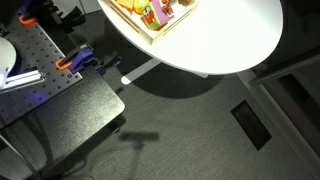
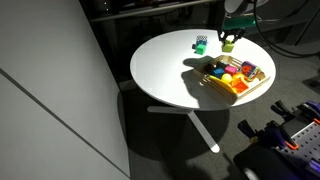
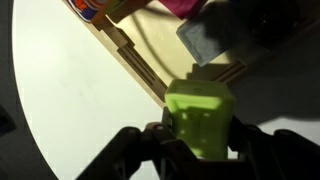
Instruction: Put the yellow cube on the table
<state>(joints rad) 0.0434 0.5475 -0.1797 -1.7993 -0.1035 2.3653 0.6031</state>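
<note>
In the wrist view my gripper [image 3: 198, 145] is shut on the yellow-green cube [image 3: 200, 112], one dark finger on each side of it. It hangs over the wooden tray's edge [image 3: 135, 62] and the white table [image 3: 60, 95]. In an exterior view the gripper [image 2: 228, 42] is above the far side of the round white table [image 2: 160, 70], behind the tray [image 2: 240, 92] of coloured blocks. The cube can be made out there. The table [image 1: 240, 40] and tray [image 1: 150, 30] also show in the other exterior view, where the gripper is out of view.
A small green object [image 2: 201, 43] stands on the table left of the gripper. A grey block [image 3: 215, 40] lies in the tray. A grey perforated plate [image 1: 40, 55] with clamps and a dark panel [image 1: 60, 110] stand beside the table.
</note>
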